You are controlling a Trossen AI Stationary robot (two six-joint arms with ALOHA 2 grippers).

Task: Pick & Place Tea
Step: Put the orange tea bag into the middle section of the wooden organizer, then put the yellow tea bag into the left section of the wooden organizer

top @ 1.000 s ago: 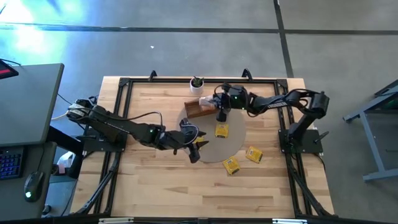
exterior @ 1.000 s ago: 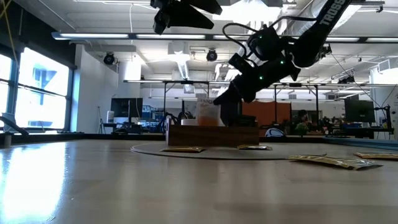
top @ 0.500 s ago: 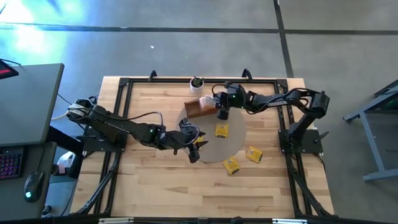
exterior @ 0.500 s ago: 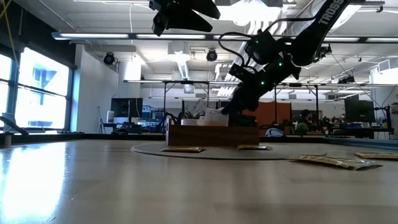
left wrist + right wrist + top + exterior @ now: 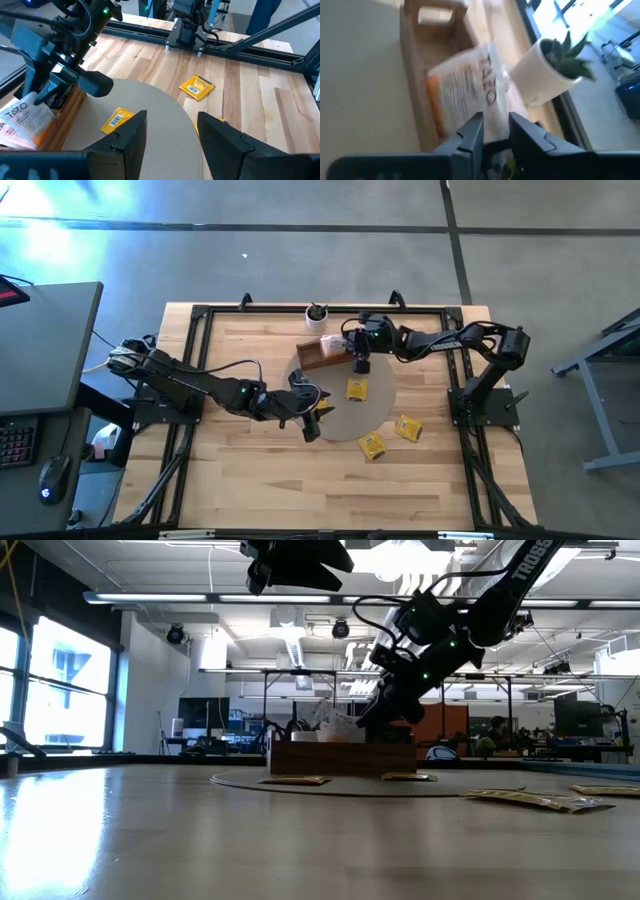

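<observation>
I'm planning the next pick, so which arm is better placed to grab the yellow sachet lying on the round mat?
Probably the left. Its open tool hovers empty over the mat, facing the sachet. The right tool is at the tray, jaws parted around a white sachet.

In the right wrist view the brown wooden compartment tray (image 5: 415, 65) is blurred and runs off the picture's edge. The pale and orange sachet lettered TAZO (image 5: 465, 95) is partly covered by the right gripper (image 5: 495, 132), whose dark fingers hide whether they touch it. In the left wrist view a white and orange sachet (image 5: 25, 122) is cut by the edge at nine o'clock. In the high view the three yellow square sachets' (image 5: 357, 389) labels are too small to read.
</observation>
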